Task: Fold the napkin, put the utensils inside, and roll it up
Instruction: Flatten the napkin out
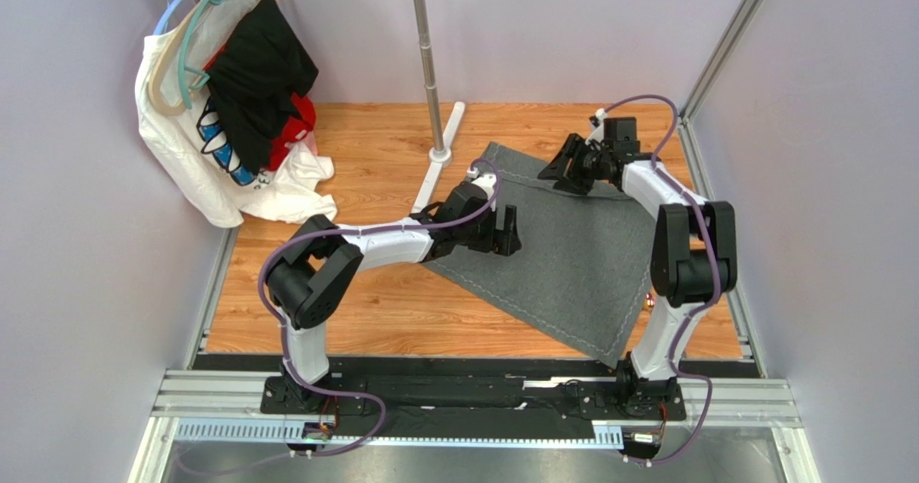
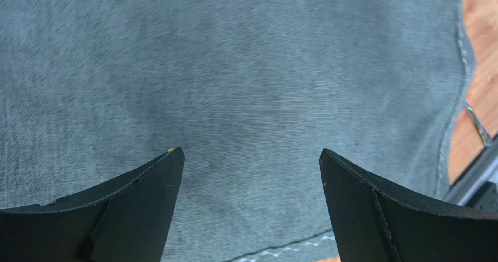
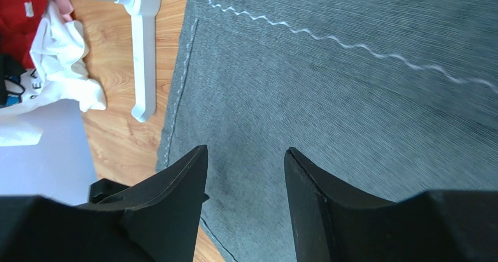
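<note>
Wood-grain surface [image 1: 378, 316] fills the walled cell. Left jaws stand wide apart and empty over the napkin [image 1: 561, 257] near its left edge. Right jaws are parted less widely, also empty, above the napkin's far edge. The napkin lies spread and skewed, with a white pole stand [image 1: 440, 144] just off its far-left corner. To fold cleanly, I'd pinch two corners of one edge, lift low, and carry them across together until the stitched edges meet.

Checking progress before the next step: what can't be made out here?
Utensils: none identifiable; thin metal bit, left wrist view, too small to name.
Napkin: far edge partly hidden under the right gripper, top view.
Napkin's right edge: behind the right arm, top view.
</note>
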You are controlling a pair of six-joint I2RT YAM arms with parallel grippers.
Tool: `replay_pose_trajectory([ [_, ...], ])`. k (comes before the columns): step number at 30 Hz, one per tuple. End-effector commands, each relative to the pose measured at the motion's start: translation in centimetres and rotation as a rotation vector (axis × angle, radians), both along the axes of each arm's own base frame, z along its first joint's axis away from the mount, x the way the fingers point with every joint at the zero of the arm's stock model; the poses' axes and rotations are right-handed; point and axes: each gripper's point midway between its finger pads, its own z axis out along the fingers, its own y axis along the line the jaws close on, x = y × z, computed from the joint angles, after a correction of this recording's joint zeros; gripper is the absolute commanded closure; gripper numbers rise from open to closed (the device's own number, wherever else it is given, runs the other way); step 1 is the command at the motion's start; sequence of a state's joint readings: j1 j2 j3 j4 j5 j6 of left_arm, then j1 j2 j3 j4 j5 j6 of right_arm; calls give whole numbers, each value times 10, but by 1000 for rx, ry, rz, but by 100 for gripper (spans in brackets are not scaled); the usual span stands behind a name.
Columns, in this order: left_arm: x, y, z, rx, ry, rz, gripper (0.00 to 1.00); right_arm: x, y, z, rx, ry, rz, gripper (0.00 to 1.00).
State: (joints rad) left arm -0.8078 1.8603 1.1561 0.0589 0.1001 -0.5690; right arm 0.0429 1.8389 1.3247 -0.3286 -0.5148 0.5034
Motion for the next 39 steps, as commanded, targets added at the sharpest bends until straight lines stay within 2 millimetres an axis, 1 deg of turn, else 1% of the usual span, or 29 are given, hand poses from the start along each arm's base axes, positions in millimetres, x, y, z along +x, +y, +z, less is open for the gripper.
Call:
replay_pose_trajectory([
  [1, 14, -14, 28, -159, -62, 38, 5, 26, 27, 3, 128, -19, 47, 46],
  [2, 9, -9, 16, -147, -46, 43, 5, 31, 27, 1, 135, -19, 46, 46],
  [3, 7, -6, 12, -143, -40, 51, 5, 34, 28, -13, 137, 10, 45, 47],
  [6, -1, 5, -2, -125, -11, 75, 5, 46, 30, -17, 144, 11, 48, 47],
  [7, -3, 7, -4, -120, -4, 82, 5, 49, 29, -29, 142, 44, 34, 47],
  [9, -9, 14, -12, -109, 16, 92, 5, 59, 29, -30, 143, 47, 27, 47],
  [10, -11, 17, -15, -106, 23, 98, 6, 61, 29, -43, 138, 71, 19, 47],
  [13, -17, 25, -24, -93, 36, 109, 6, 74, 22, -49, 115, 69, -22, 47],
  [14, -21, 28, -29, -81, 46, 112, 6, 77, 19, -59, 114, 86, -35, 47],
  [16, -25, 33, -36, -69, 63, 120, 6, 88, 11, -59, 116, 92, -80, 47],
  [17, -29, 37, -42, -58, 76, 124, 6, 91, 8, -68, 111, 108, -94, 47],
  [18, -30, 40, -44, -57, 84, 138, 6, 93, 6, -70, 102, 114, -110, 47],
  [19, -32, 42, -48, -52, 93, 144, 6, 104, 0, -66, 82, 92, -135, 46],
  [21, -36, 48, -51, -50, 100, 155, 6, 108, -3, -80, 62, 124, -152, 46],
  [23, -40, 51, -53, -44, 105, 157, 6, 121, -12, -78, 35, 108, -191, 46],
  [24, -40, 53, -54, -39, 104, 162, 6, 124, -14, -87, 30, 119, -205, 46],
  [25, -40, 55, -56, -31, 103, 167, 6, 130, -18, -87, 27, 115, -225, 46],
  [26, -41, 57, -58, -24, 106, 168, 6, 142, -23, -78, 31, 83, -242, 47],
  [28, -42, 59, -59, -17, 106, 169, 6, 154, -27, -75, 41, 65, -261, 47],
  [29, -42, 59, -61, -14, 108, 171, 6, 159, -26, -69, 48, 42, -254, 47],
  [30, -43, 58, -60, -18, 109, 165, 6, 169, -22, -51, 64, -6, -228, 47],
  [31, -43, 58, -59, -22, 106, 162, 6, 169, -13, -35, 102, -40, -167, 48],
  [32, -42, 56, -58, -26, 100, 150, 6, 169, -11, -22, 88, -88, -121, 49],
  [34, -41, 52, -54, -34, 93, 134, 6, 157, -6, -8, 54, -145, -49, 49],
  [35, -39, 50, -51, -32, 88, 128, 6, 146, 5, 21, -5, -233, 17, 49],
  [36, -38, 50, -50, -30, 84, 126, 6, 137, 11, 28, -46, -270, 57, 49],
  [37, -38, 49, -45, -32, 76, 122, 6, 117, 20, 7, -97, -239, 86, 49],
  [38, -35, 49, -40, -33, 62, 124, 6, 105, 20, 34, -166, -327, 131, 49],
  [39, -35, 49, -37, -33, 55, 122, 6, 96, 21, 34, -207, -340, 147, 49],
])
